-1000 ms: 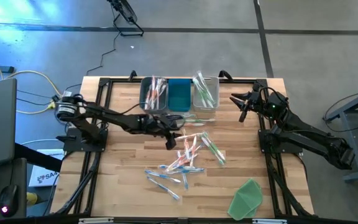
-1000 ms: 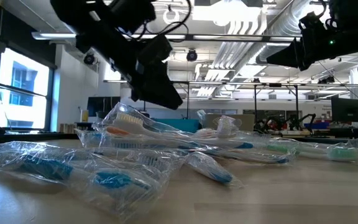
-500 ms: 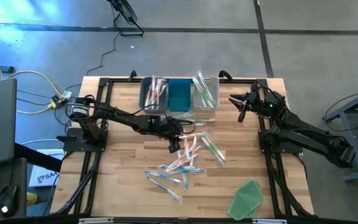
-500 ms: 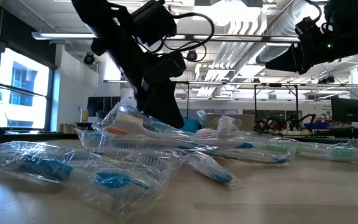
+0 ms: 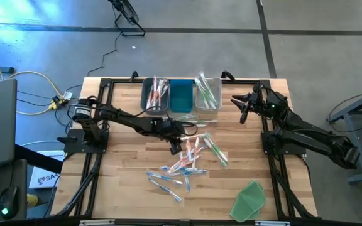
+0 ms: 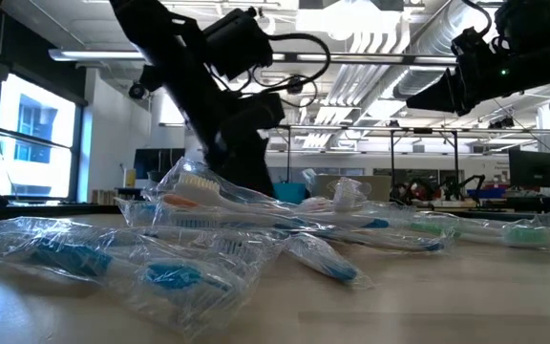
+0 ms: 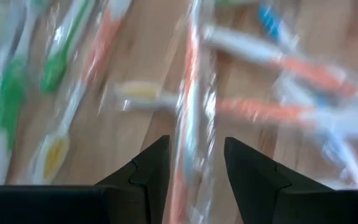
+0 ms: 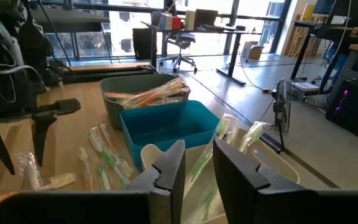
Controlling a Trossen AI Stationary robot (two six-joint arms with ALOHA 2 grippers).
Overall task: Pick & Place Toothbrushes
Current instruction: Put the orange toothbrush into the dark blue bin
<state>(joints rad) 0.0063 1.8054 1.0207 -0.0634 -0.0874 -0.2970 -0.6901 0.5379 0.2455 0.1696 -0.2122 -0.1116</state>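
Note:
Wrapped toothbrushes [image 5: 190,157] lie loose on the wooden table, orange ones in the middle, green ones [image 5: 215,150] to the right, blue ones [image 5: 168,179] nearer the front. My left gripper [image 5: 176,145] hangs low over the pile's left side, slanting down, open. Its fingers stand on either side of an orange toothbrush [image 7: 191,93] that runs lengthwise between them; whether they touch it does not show. My right gripper [image 5: 242,108] waits raised at the far right, pointing about level, with a narrow empty gap [image 8: 197,165] between its fingers.
Three bins stand in a row at the far edge: a grey one [image 5: 155,94] with orange toothbrushes, a teal one [image 5: 181,95], a clear one [image 5: 207,94] with green toothbrushes. A flat green sheet [image 5: 250,199] lies at the near right corner.
My left gripper has come down toward the toothbrush pile and tipped further downward, its fingers keeping the same gap.

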